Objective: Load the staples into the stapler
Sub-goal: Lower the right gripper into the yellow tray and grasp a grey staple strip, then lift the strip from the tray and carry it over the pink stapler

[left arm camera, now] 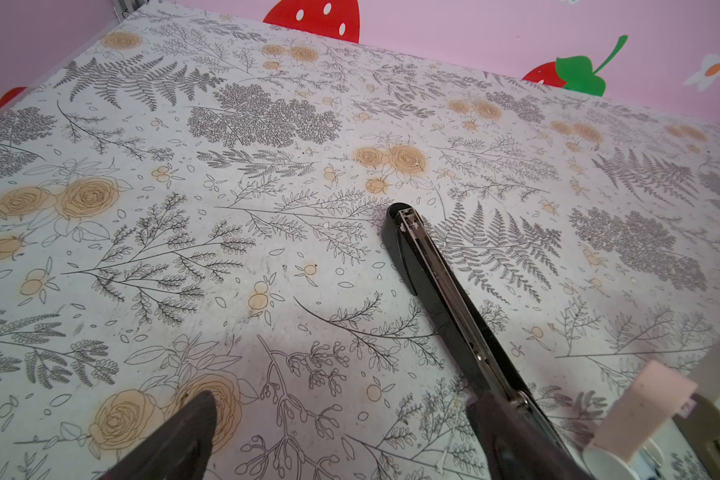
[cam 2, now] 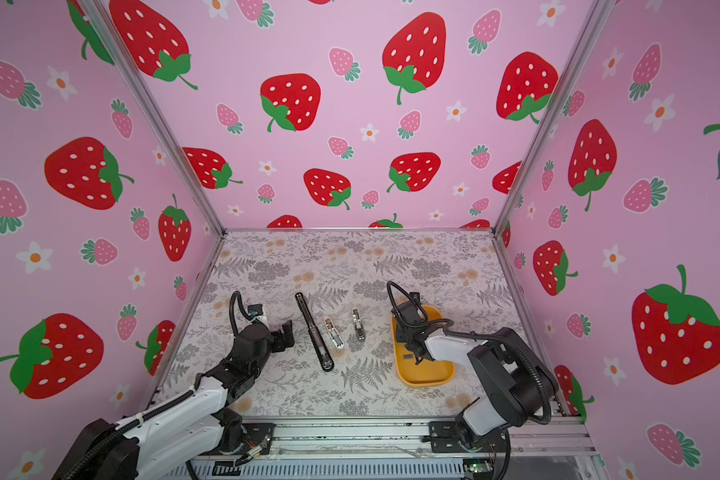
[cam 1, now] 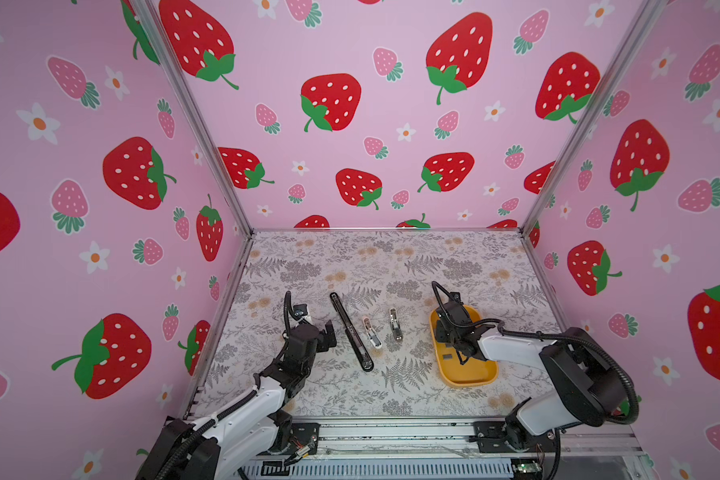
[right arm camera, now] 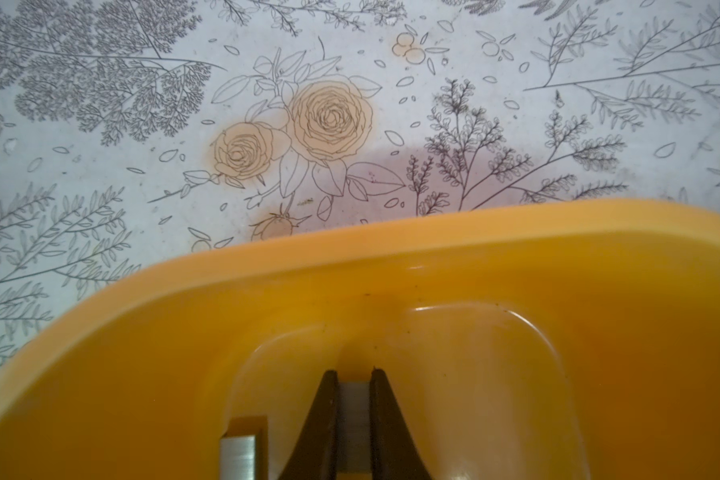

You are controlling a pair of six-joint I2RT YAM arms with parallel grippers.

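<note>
A long black stapler [cam 1: 350, 330] [cam 2: 314, 332] lies opened flat on the flowered mat, its metal channel facing up [left arm camera: 433, 282]. My left gripper [cam 1: 328, 336] [cam 2: 285, 332] [left arm camera: 341, 449] stands open just left of it, one finger [left arm camera: 508, 440] close beside the stapler's near half, nothing between the fingers. My right gripper [cam 1: 461, 359] [cam 2: 417, 359] [right arm camera: 353, 374] reaches down into the yellow tray [cam 1: 470, 382] [right arm camera: 391, 237] and is shut on a grey strip of staples [right arm camera: 353, 415]. Another strip of staples [right arm camera: 242, 453] [cam 1: 447, 356] lies on the tray floor beside it.
Two small staplers lie between the black one and the tray: a white-pink one [cam 1: 372, 332] [left arm camera: 649, 411] and a silver one [cam 1: 395, 325] [cam 2: 358, 325]. Pink strawberry walls enclose the mat on three sides, and a metal rail [cam 1: 391, 434] runs along the front.
</note>
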